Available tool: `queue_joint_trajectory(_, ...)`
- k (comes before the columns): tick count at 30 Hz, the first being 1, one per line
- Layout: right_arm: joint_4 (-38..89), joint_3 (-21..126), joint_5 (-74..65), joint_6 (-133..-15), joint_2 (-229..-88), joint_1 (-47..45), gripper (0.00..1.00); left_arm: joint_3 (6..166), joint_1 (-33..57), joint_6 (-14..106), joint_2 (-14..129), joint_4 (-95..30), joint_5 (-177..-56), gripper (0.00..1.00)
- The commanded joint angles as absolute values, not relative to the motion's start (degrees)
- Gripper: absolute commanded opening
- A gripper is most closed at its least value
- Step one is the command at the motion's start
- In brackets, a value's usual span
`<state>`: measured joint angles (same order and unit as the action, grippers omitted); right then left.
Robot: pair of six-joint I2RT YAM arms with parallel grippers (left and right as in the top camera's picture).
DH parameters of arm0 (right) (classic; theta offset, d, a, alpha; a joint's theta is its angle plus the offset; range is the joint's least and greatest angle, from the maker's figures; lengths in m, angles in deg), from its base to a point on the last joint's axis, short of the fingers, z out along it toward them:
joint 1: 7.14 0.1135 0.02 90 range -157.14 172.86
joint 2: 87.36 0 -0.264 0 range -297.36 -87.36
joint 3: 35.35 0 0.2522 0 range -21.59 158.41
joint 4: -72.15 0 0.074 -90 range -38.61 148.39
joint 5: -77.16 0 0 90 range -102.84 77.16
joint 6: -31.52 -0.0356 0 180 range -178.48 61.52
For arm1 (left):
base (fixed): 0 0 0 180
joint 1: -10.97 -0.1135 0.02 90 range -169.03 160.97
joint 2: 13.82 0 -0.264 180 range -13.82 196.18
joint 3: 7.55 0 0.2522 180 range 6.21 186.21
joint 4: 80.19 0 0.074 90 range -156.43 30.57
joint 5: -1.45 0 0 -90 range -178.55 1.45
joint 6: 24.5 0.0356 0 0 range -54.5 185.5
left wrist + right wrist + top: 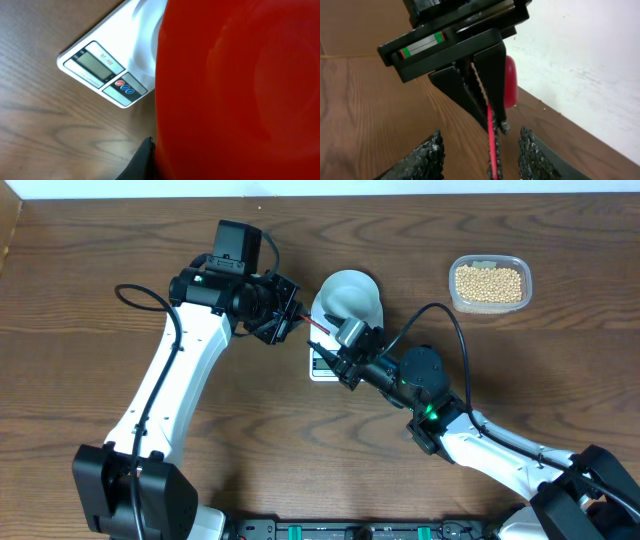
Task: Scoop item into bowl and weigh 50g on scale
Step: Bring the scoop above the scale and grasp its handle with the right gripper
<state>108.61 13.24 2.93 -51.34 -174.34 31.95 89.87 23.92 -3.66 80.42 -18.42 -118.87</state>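
Note:
The beans point(489, 282) lie in a clear tub point(489, 303) at the far right. The pale bowl point(350, 292) stands on the white scale point(322, 366), whose display point(95, 66) shows in the left wrist view. My left gripper point(290, 320) is shut on a red scoop point(240, 90), which fills the right half of its wrist view. The scoop's thin red handle point(491, 135) runs between the fingers of my right gripper point(487, 156), which is open around it. My right gripper point(340, 356) hovers over the scale's front edge. No beans show in the bowl.
Black cables loop over the wooden table point(80, 350) near both arms. The white wall edge point(580, 60) runs behind the table in the right wrist view. The arm bases stand at the front edge.

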Motion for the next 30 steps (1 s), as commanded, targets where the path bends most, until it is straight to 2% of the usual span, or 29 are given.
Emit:
queue_joint_trajectory(1,108.67,14.11,3.89,-55.36,-174.71,32.28,0.47,91.53,23.74,-2.02,80.66,-18.97,-119.71,0.07)
queue_joint_trajectory(30,110.79,16.71,3.56,-59.95,-179.35,31.84,0.31,91.53,23.74,-0.19,80.63,-19.93,-123.12,0.07)
